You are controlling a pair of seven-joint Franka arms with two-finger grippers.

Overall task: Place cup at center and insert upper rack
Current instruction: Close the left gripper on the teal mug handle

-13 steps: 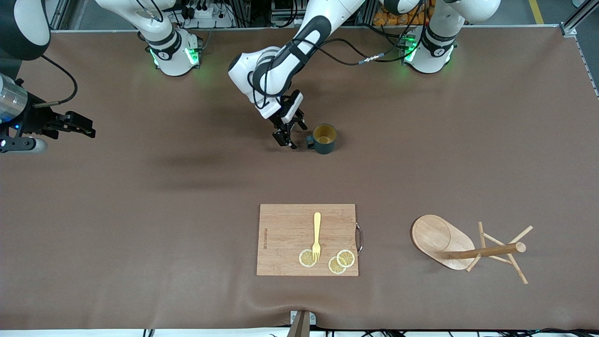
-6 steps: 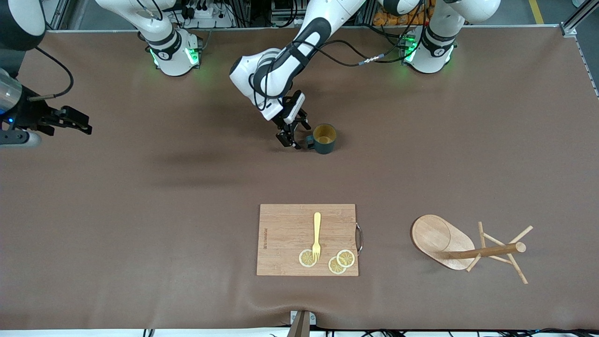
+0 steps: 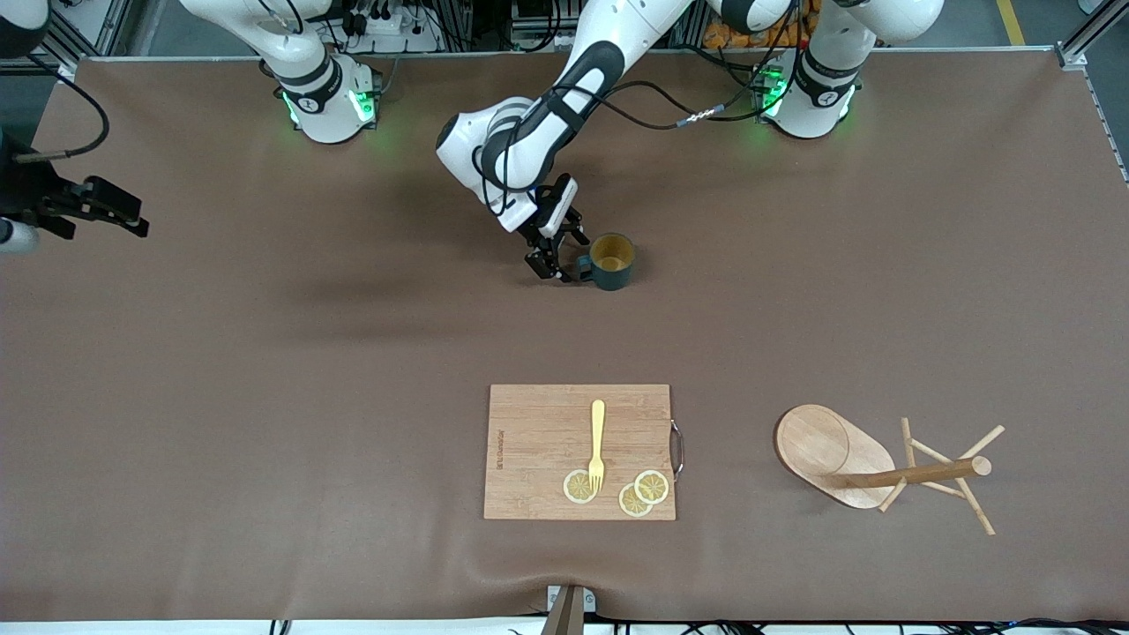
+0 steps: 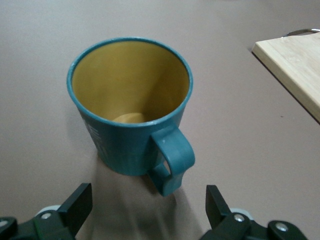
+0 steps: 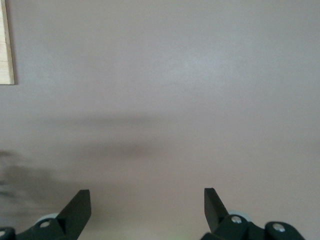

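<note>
The dark teal cup [image 3: 611, 260] with a mustard-yellow inside stands upright on the brown table, its handle [image 4: 172, 160] turned toward my left gripper [image 3: 557, 256]. That gripper is open and low beside the cup. In the left wrist view the cup [image 4: 125, 125] is close ahead of the left gripper [image 4: 147, 210], and the handle's tip lies just short of the two fingers. The upper rack [image 3: 882, 472], a light wooden mug tree, lies on its side toward the left arm's end. My right gripper [image 3: 115, 212] is open and empty over the table's edge at the right arm's end.
A wooden cutting board [image 3: 547, 441] lies nearer the front camera than the cup. On it are a yellow fork [image 3: 597, 441] and three lemon slices [image 3: 639, 494]. The board's corner [image 4: 295, 65] shows in the left wrist view.
My left gripper has edged closer to the cup's handle, still open. My right gripper has drawn back toward the table's edge at the right arm's end.
</note>
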